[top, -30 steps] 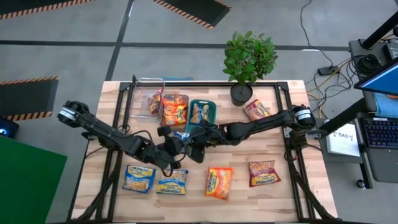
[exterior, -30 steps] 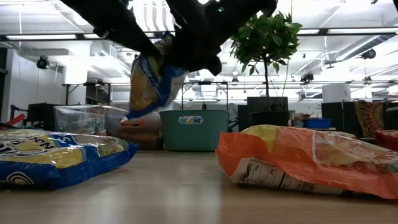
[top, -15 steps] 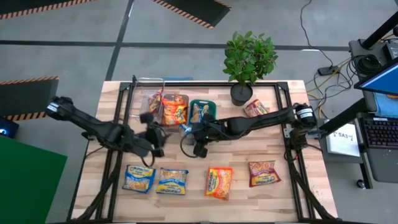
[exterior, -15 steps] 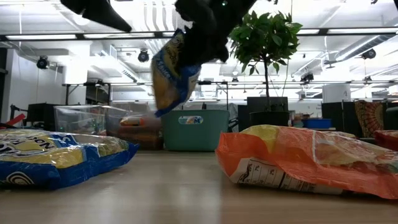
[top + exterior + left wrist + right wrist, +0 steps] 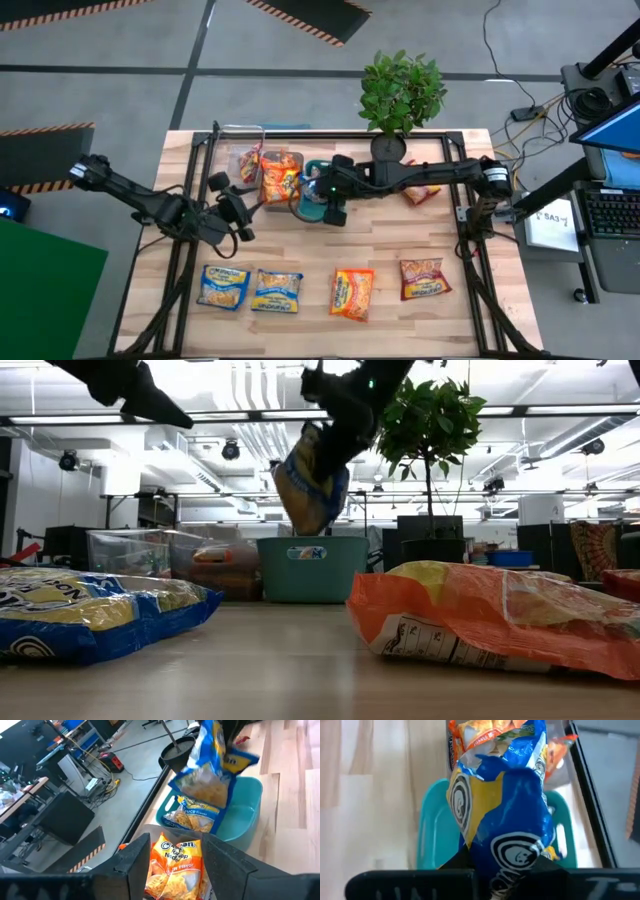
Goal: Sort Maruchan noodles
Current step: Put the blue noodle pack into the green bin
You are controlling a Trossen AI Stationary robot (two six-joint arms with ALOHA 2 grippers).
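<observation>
A blue-and-yellow noodle packet (image 5: pixel 505 815) hangs over the teal bin (image 5: pixel 340 170), with my right gripper (image 5: pixel 318 195) shut on it. In the low view the packet (image 5: pixel 310 485) dangles above the bin (image 5: pixel 310 568). Another blue packet (image 5: pixel 192 815) lies in the teal bin. My left gripper (image 5: pixel 175 870) stands open to the left of the bins with nothing between its fingers; an orange packet (image 5: pixel 175 862) in the grey bin (image 5: pixel 280 178) shows beyond them. Two blue packets (image 5: pixel 222 287), (image 5: pixel 277 292), an orange one (image 5: pixel 352 293) and a red one (image 5: pixel 425 278) lie flat near the front edge. My right gripper pinches the blue-and-yellow packet's upper end (image 5: pixel 507 865) between its two fingers. The fingers slant down from above, coming from the table's right. The packet hangs below them, crumpled and tilted, lifted clear above the teal bin.
A clear bin (image 5: pixel 245 160) stands left of the grey one. A potted plant (image 5: pixel 400 95) stands at the far edge, right of the bins. Another red packet (image 5: pixel 420 188) lies partly under the right arm. Bare wood lies between the bins and the front row.
My left gripper has let go of the blue-and-yellow packet and drawn back toward the table's left edge, rising. My right gripper has carried the packet up and toward the far edge, from the table's middle to above the teal bin, its wrist turning.
</observation>
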